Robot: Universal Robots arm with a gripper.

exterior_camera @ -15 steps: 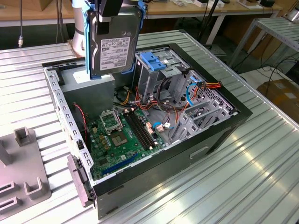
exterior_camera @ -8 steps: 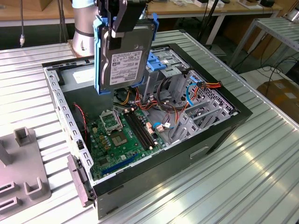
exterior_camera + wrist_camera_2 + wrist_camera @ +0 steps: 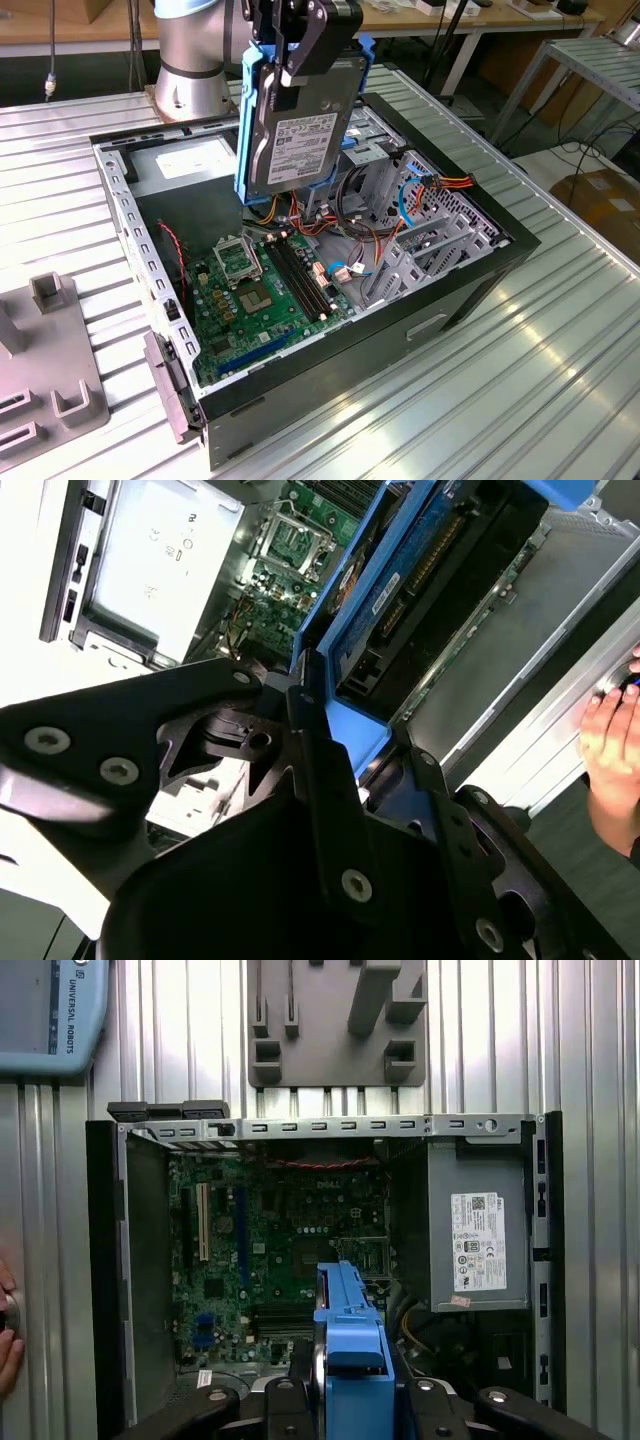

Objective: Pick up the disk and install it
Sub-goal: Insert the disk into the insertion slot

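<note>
Robot arm's pincer (image 3: 303, 50) pinches the upper end of the disk (image 3: 295, 140), fingers pressed against its blue carrier frame. The drive hangs upright above the open computer case (image 3: 470, 290). Below its lower edge lie the green motherboard (image 3: 255, 290) and a tangle of cables (image 3: 355, 215), with the grey drive cage (image 3: 425, 250) just beside. The case rests on a ribbed metal table (image 3: 560, 380). In the second wrist view, a person's hand (image 3: 612, 742) is near the case's outer side.

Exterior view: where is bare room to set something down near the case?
Bare table on the exterior view's right of the case. Crowded inside: cables, drive cage, and the gripper holding the disk above.
</note>
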